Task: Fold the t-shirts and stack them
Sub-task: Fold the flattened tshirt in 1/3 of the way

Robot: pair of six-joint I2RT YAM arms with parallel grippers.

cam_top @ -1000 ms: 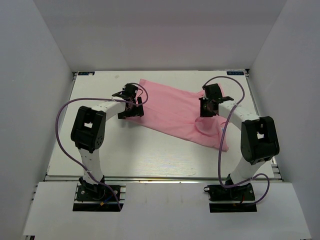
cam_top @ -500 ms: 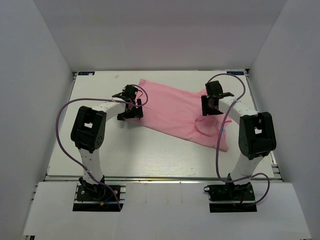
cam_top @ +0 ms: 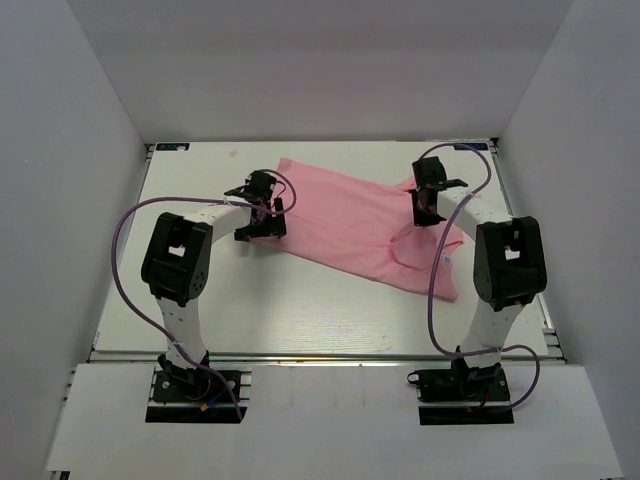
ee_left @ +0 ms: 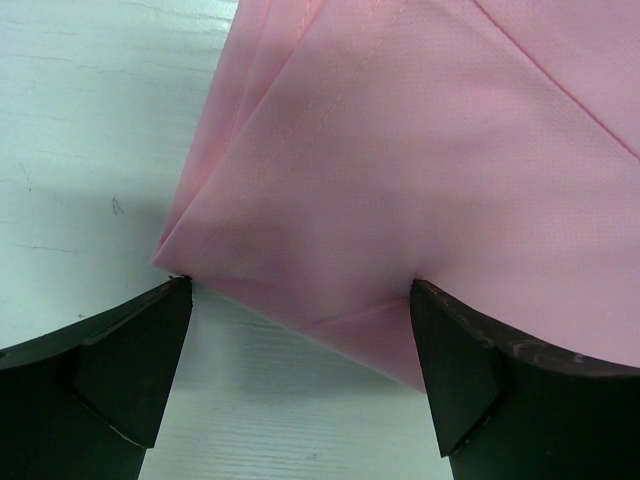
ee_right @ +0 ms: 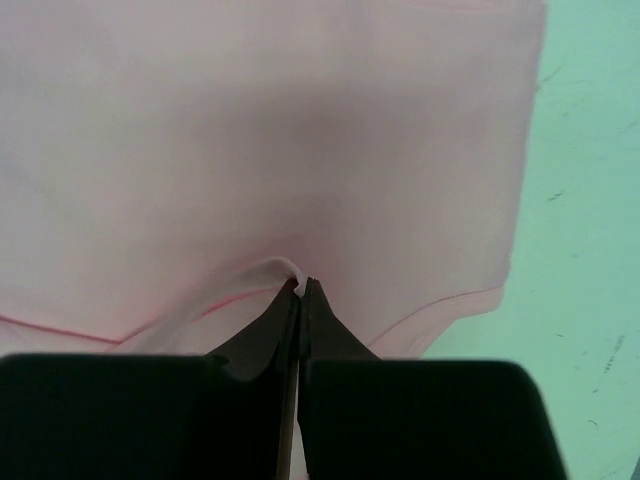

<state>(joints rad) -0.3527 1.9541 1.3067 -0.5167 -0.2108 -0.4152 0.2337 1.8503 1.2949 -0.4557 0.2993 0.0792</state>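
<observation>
The pink t-shirt [cam_top: 350, 220] lies partly folded across the back of the white table, slanting from back left to front right. My left gripper [cam_top: 262, 214] is open at its left edge; in the left wrist view the folded corner [ee_left: 250, 250] lies between the two black fingers [ee_left: 130, 360], low over the table. My right gripper [cam_top: 428, 200] is shut on a pinched fold of the t-shirt [ee_right: 300, 272] near the right side; the fabric spreads out beyond the closed tips [ee_right: 301, 290].
The white table [cam_top: 250, 300] has raised edges and white walls on three sides. Purple cables [cam_top: 125, 250] loop from both arms. The t-shirt's lower right end [cam_top: 445, 285] lies beside the right arm.
My right gripper has moved back and to the right, drawing the pinched fabric with it. My left gripper has stayed in place.
</observation>
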